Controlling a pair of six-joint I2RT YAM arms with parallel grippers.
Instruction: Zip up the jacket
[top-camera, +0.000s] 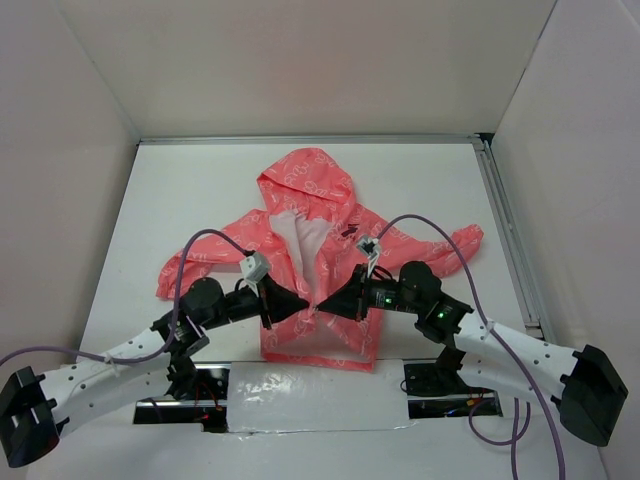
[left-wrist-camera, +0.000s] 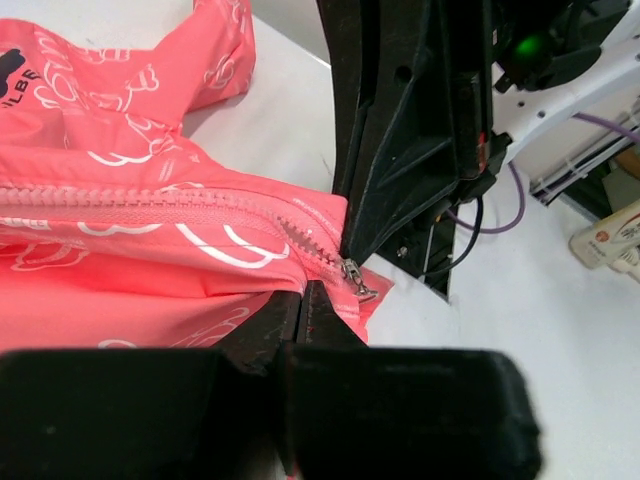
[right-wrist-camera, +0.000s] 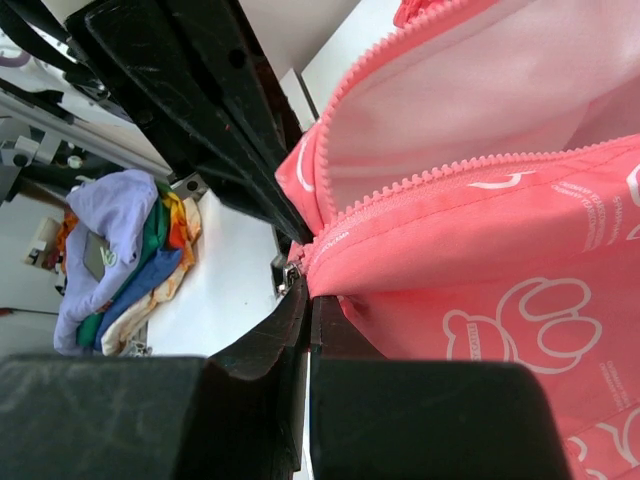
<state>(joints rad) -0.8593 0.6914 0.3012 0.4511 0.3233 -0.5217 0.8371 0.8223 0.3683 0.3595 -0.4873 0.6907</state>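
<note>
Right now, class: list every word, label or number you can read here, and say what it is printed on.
"ILBE": cut off at the picture's edge, beside the dark chest mark on the jacket.
Too small to read: the small white print on the jacket.
Blurred: the label on the pale package.

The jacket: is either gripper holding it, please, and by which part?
Left gripper and right gripper each pinch the jacket by its front edge at the zipper slider.
</note>
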